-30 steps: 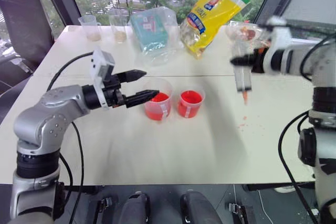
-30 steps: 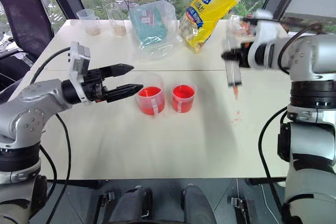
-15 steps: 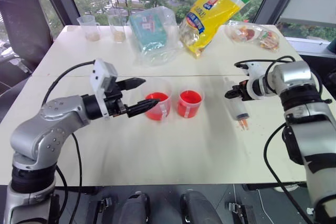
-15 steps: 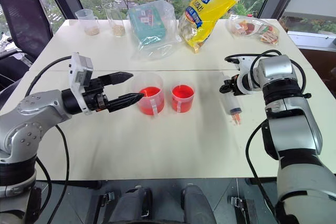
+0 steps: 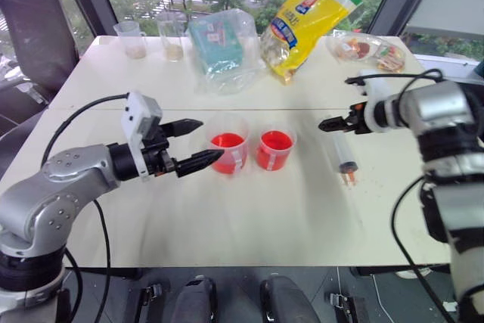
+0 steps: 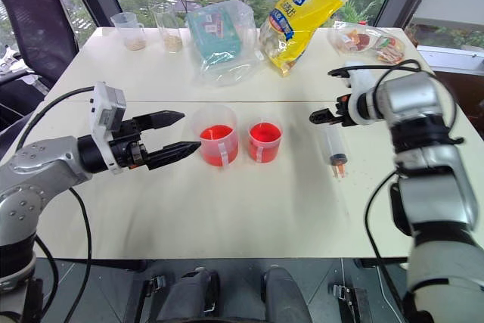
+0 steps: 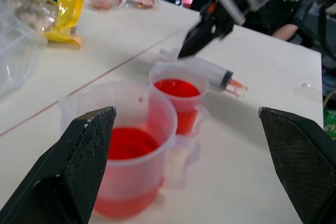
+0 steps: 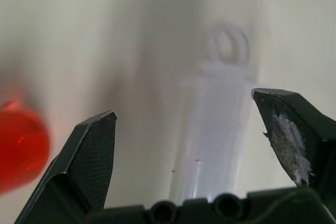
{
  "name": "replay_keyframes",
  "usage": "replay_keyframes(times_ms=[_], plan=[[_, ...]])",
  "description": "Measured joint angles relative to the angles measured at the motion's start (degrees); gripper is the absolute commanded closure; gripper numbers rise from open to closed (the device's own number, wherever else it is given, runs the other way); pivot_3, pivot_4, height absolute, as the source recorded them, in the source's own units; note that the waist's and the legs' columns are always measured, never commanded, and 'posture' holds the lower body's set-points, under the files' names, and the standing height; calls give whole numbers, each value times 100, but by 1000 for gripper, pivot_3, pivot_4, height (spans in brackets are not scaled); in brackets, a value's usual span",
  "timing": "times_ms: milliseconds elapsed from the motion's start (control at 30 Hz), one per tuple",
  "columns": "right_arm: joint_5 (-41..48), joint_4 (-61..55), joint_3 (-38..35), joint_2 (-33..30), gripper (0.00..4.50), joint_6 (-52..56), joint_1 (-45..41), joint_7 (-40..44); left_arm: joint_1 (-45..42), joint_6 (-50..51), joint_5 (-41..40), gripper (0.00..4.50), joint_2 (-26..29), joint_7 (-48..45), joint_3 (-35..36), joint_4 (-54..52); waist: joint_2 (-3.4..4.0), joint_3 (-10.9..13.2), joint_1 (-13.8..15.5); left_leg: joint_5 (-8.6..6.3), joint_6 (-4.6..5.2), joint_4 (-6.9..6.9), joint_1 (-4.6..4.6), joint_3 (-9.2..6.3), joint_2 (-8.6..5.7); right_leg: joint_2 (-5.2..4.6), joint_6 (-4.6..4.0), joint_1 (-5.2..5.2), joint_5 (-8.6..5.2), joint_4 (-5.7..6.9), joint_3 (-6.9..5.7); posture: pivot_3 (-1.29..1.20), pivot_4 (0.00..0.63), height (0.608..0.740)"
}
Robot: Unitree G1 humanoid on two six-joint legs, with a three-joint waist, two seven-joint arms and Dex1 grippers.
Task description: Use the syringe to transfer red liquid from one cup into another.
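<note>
The syringe (image 5: 345, 156) lies flat on the table right of the cups, its orange-red tip toward me. My right gripper (image 5: 327, 123) hovers open just over its plunger end, and the clear barrel (image 8: 216, 129) lies loose on the table below the spread fingers. The larger cup (image 5: 228, 153) and the smaller cup (image 5: 274, 149) stand side by side mid-table, both holding red liquid (image 7: 129, 142). My left gripper (image 5: 209, 141) is open, level, its tips just left of the larger cup and empty.
Red droplets (image 5: 361, 180) spot the table near the syringe tip. At the back stand a yellow bag (image 5: 306, 19), a clear bag with a teal box (image 5: 218, 45), two small beakers (image 5: 151, 38) and a snack packet (image 5: 370, 47).
My right gripper brought the upright syringe down, opened, and left it lying on the table. My left gripper drew back slightly from the larger cup.
</note>
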Motion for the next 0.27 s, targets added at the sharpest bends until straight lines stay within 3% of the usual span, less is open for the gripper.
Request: replay_keyframes(times_ms=[100, 267], plan=[[571, -1483, -520, -410, 10, 493, 507, 297, -13, 41, -194, 0, 183, -9, 68, -30, 0, 0, 4, 0, 0, 1, 1, -2, 0, -1, 0, 4, 0, 0, -1, 0, 150, 740], [1407, -2932, -1286, -1105, 10, 851, 1242, 827, -12, 132, -452, 0, 544, -159, 225, -20, -1, 0, -1, -1, 1, 2, 8, -1, 0, -1, 0, 13, 0, 0, -1, 0, 150, 740]])
